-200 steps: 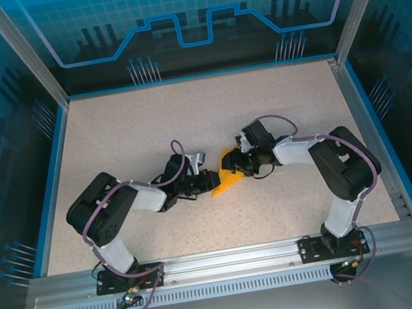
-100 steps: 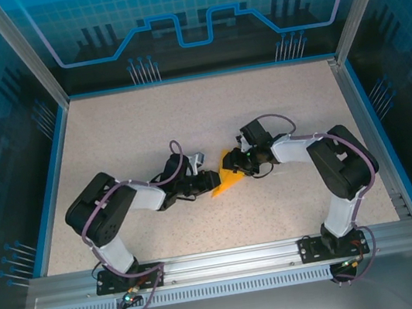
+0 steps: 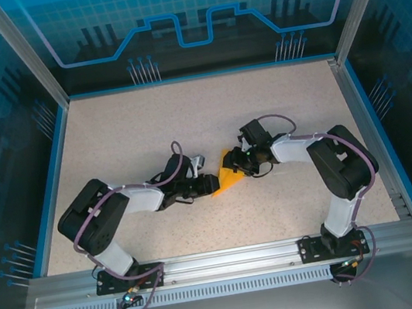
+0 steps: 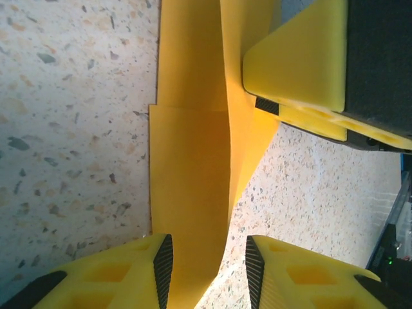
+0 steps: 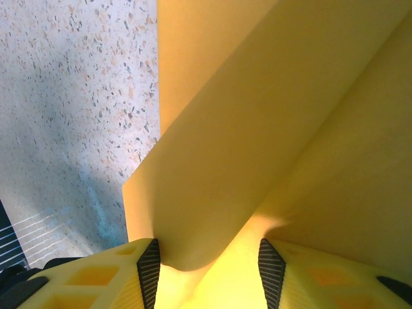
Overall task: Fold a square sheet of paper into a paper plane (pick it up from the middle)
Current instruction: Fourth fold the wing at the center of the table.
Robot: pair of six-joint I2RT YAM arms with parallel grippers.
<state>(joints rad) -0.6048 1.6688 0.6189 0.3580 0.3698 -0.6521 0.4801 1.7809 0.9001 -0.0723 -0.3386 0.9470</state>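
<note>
Top view: part-folded paper (image 3: 226, 180) lies on the worktop (image 3: 276, 104) near centre, its pointed end toward 7 o'clock. The left claw (image 3: 207, 179) is at its 9 o'clock and the right claw (image 3: 239, 166) at its 2 o'clock, likely one to pin and one to crease. Left wrist: jaws apart, astride the paper's narrow end, bare worktop beside one pad, so no grip. Right wrist: paper (image 5: 257, 129) fills the gap pad to pad and bows there. The right claw (image 5: 208, 257) is part open around it, not clamped on the fold.
</note>
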